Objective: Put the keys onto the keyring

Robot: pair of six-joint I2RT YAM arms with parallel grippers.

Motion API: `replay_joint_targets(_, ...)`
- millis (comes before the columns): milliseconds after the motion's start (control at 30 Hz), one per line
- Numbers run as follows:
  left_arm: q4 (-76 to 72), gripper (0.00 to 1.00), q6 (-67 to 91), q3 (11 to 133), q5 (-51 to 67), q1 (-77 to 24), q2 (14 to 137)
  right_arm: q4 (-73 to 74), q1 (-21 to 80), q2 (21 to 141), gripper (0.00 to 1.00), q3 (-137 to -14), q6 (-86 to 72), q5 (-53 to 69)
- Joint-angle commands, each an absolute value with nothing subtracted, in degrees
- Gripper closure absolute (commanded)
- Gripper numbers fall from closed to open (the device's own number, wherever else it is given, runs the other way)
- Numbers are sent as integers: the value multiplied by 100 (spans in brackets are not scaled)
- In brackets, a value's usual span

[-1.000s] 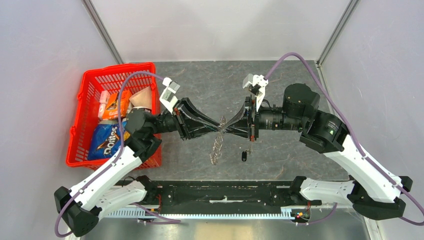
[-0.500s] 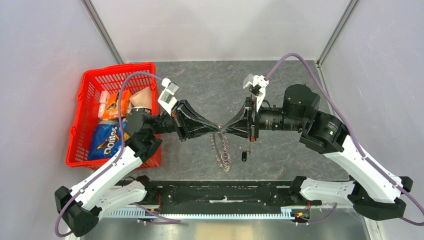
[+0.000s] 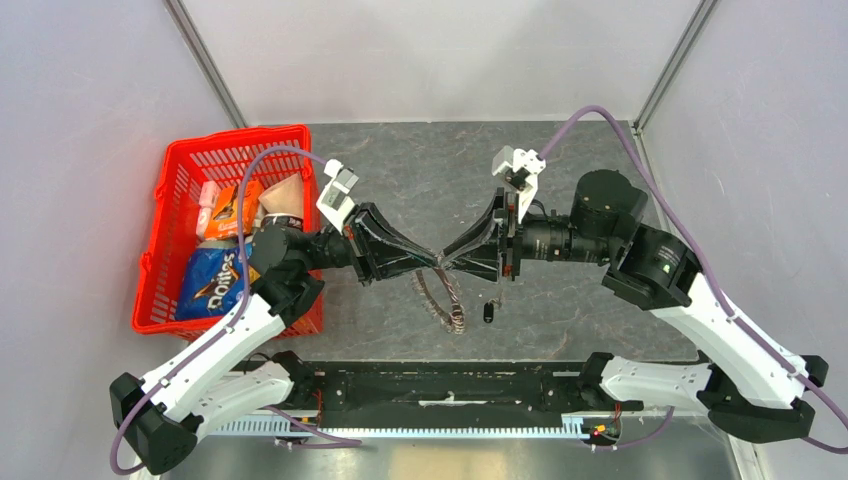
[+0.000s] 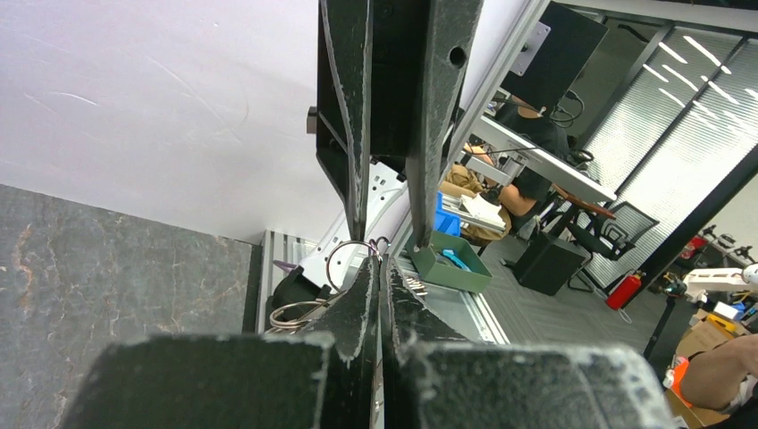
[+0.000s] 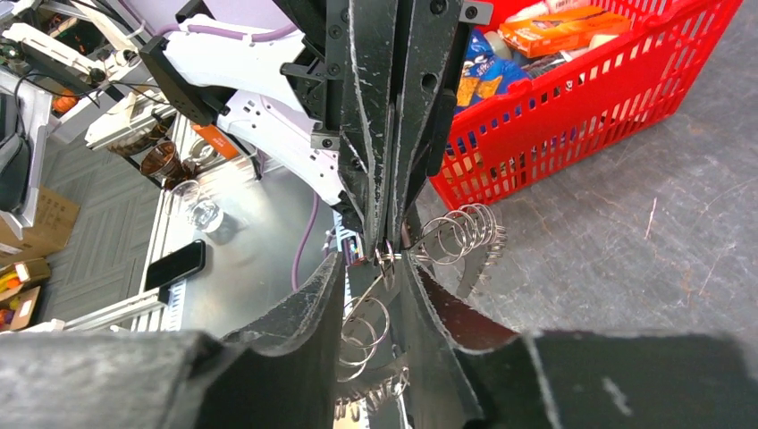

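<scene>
Left tool (image 3: 430,262): You have it clenched, both fingers pressed flat together. It grasps a loop at the top of the keyring (image 3: 443,297). It reaches in from the left, above the middle of the table (image 3: 420,170).

Right tool (image 3: 447,262): You have it released. In its own wrist view the two fingers stand apart, and several rings of the cluster hang in the gap between them. It reaches in from the right and meets the left tool almost tip to tip.

Keyring: It hangs in the air from the point where your two tools meet, off the table. It is a string of coiled silvery rings that trails down and toward the near edge. From above you cannot tell whether its lowest end touches the table.

Black key (image 3: 488,313): It lies on the table by itself, a small dark oblong. It sits just to the right of the keyring's lower end, below the right tool and apart from both tools. It is not on any ring.

Basket (image 3: 235,134): A red plastic basket stands at the left of the table, beside your left arm. It holds snack packets, with a blue chip bag (image 3: 205,285) nearest you.
</scene>
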State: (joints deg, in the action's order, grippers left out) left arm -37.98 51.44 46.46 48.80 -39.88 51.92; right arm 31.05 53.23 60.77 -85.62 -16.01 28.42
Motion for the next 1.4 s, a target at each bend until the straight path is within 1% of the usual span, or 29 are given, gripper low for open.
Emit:
replay_joint_targets(0, -4018, 98, 5265, 4649, 4983, -3995, 5062, 2775, 5326, 5813, 62, -8552, -1639, 2813)
replay_joint_targets(200, -3992, 98, 5256, 4667, 4992, -3990, 5031, 3078, 5326, 5725, 55, -8559, -1556, 2417)
replay_joint_targets(367, -3981, 98, 5247, 4690, 5099, -3990, 4976, 3572, 5324, 5701, 49, -8375, -1555, 1287)
replay_joint_targets(500, -3798, 98, 5137, 4783, 5232, -3990, 4906, 3977, 5318, 5782, 47, -8192, -1749, 422)
replay_joint_targets(633, -3519, 98, 4963, 4859, 5300, -3990, 4775, 4243, 5276, 5733, 41, -7797, -1977, -325)
replay_joint_targets(767, -3271, 98, 4778, 4878, 5304, -3990, 4668, 4437, 5162, 5857, 41, -7172, -2254, -547)
replay_joint_targets(867, -3192, 98, 4711, 4870, 5296, -3990, 4649, 4564, 5019, 6163, 41, -6730, -2746, -872)
replay_joint_targets(933, -3184, 98, 4703, 4845, 5296, -3990, 4633, 4570, 4946, 6380, 42, -6406, -3063, -1198)
replay_joint_targets(1100, -3038, 98, 4604, 4790, 5250, -3990, 4545, 4240, 4756, 6679, 47, -5690, -4064, -1360)
replay_joint_targets(1367, -2821, 98, 4503, 4755, 5197, -3990, 4498, 3827, 4742, 6631, 43, -5053, -5282, -1742)
